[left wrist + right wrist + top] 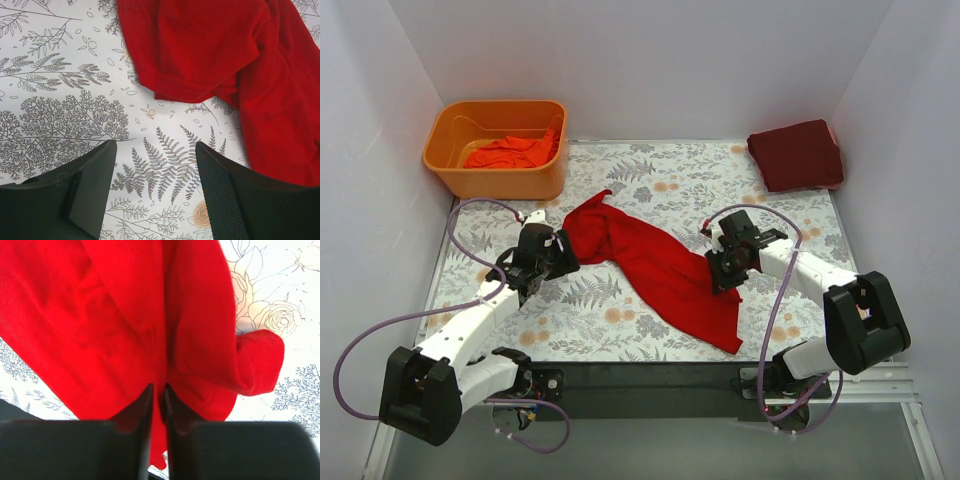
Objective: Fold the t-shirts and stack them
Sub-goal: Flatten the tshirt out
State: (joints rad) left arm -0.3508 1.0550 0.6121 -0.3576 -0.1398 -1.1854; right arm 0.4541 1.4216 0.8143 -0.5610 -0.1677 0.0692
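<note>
The right gripper (159, 390) is clenching a fold of the bright red t-shirt (650, 270); the left gripper (155, 150) is hovering released, nothing between its fingers, just beside a hemmed edge of that shirt; the shirt is lying rumpled and unfolded across mid-table. Progress is judged early: one maroon t-shirt (796, 154) is sitting folded at the far right corner; orange-red t-shirts (510, 152) are waiting in the orange tub (500, 182) at far left. A fern-printed table covering (650, 180) is spanning the surface; white walls (670, 60) are enclosing it.

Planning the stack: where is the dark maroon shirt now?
In the top view, the folded maroon shirt lies at the far right corner of the table.
</note>
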